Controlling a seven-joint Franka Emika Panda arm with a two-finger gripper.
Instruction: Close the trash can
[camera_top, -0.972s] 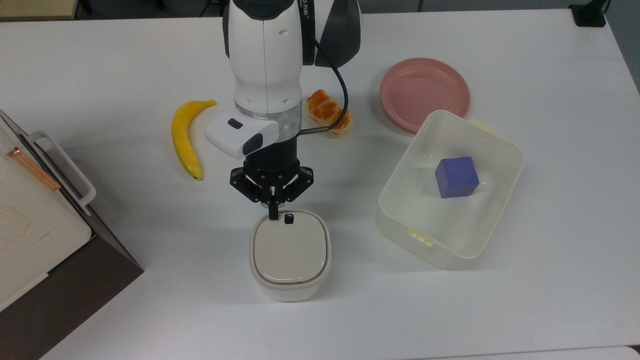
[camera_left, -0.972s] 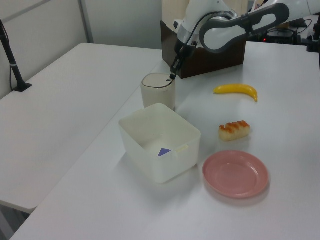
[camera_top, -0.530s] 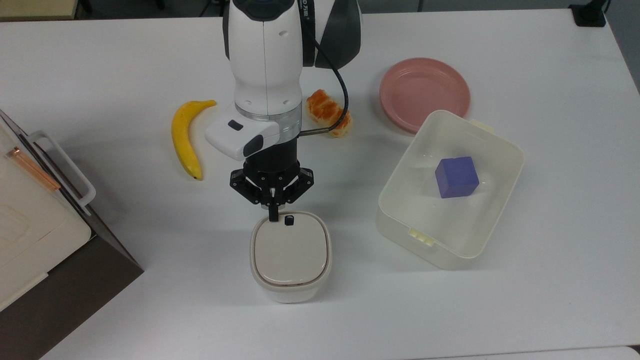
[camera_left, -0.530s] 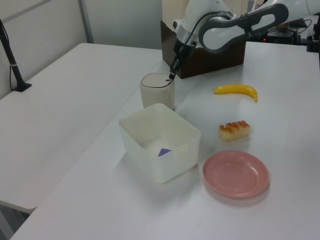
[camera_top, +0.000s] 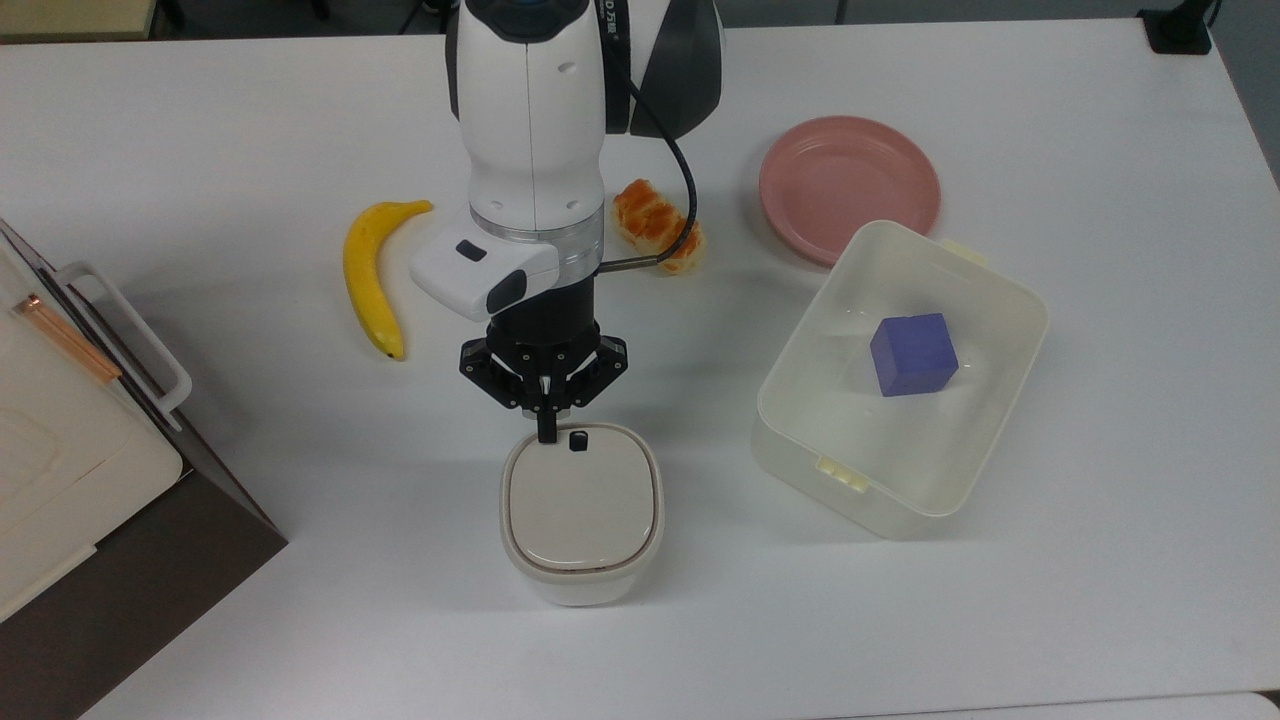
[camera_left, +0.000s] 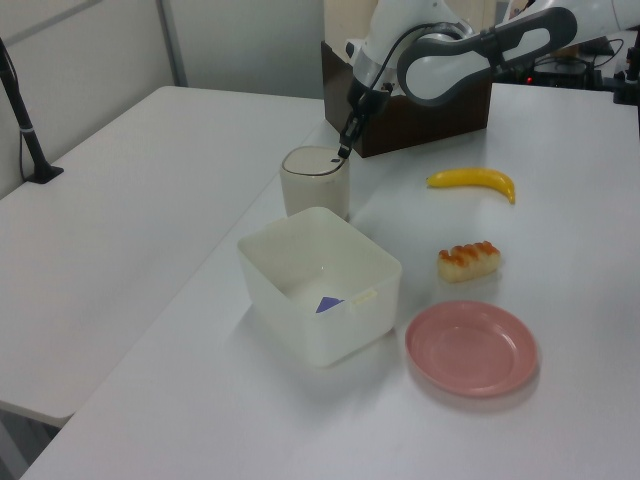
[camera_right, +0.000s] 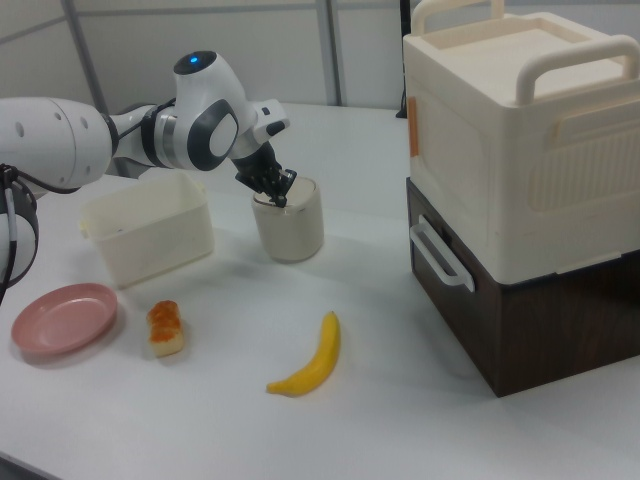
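The trash can (camera_top: 580, 500) is a small cream-white rounded-square bin standing at the front middle of the table. Its beige lid lies flat on the rim, with the black button (camera_top: 578, 438) at its back edge. My gripper (camera_top: 546, 432) points down at a slant, shut with nothing between its fingers. Its tip touches the lid's back edge just beside the button. In the left view the trash can (camera_left: 315, 185) sits under my gripper (camera_left: 344, 150). The right view shows my gripper (camera_right: 279, 198) at the top rim of the trash can (camera_right: 290, 225).
A banana (camera_top: 368, 280) and a piece of bread (camera_top: 655, 225) lie behind the bin. A pink plate (camera_top: 848, 185) and a translucent tub (camera_top: 1035, 320) holding a blue cube (camera_top: 912, 353) are on the top view's right. A cream box on a brown base (camera_top: 60, 470) fills the top view's left edge.
Nothing: my gripper tip has stayed at the lid's back edge. The lid stays flat and the bin has not moved.
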